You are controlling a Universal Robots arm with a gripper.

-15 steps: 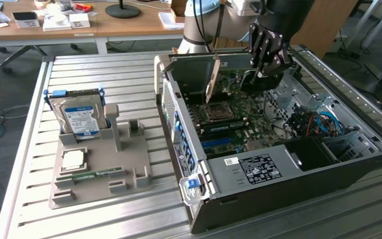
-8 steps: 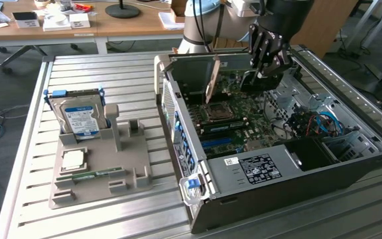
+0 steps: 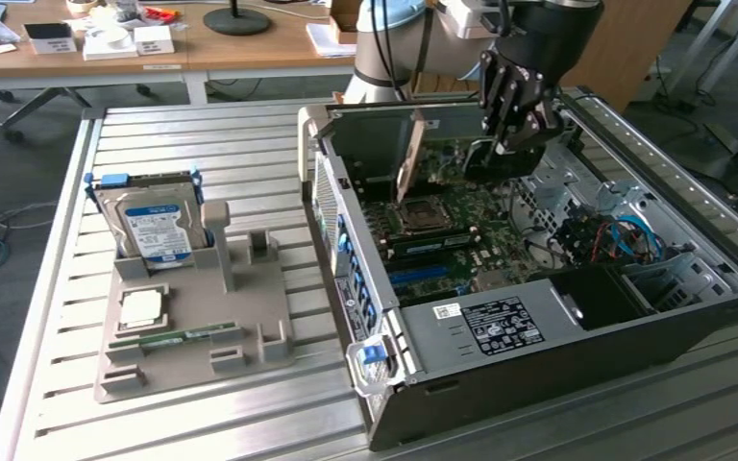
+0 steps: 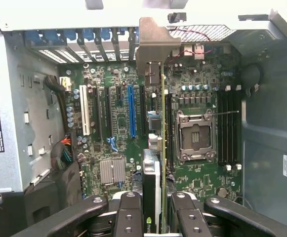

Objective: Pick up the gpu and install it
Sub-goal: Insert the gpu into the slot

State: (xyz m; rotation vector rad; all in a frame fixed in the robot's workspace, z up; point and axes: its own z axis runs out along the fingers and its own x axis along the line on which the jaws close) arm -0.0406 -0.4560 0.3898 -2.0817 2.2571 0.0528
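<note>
My gripper [image 3: 519, 123] reaches down into the open computer case [image 3: 561, 317] and is shut on the gpu [image 3: 495, 163], a thin green card with a black fan. In the wrist view the gpu [image 4: 161, 148] stands edge-on between my black fingers [image 4: 129, 213], and its silver bracket [image 4: 153, 49] points at the case's rear slot openings. The card hangs over the motherboard [image 4: 113, 123], between the blue expansion slot [image 4: 132, 111] and the CPU socket [image 4: 195, 136]. Whether its lower edge touches a slot, I cannot tell.
A grey parts holder [image 3: 189, 331] on the slatted metal table, at the exterior view's left, carries a hard drive [image 3: 154, 229], a CPU [image 3: 142, 305] and a memory stick [image 3: 170, 338]. Case walls, cables [image 3: 613, 240] and a drive cage [image 3: 510, 322] surround the motherboard.
</note>
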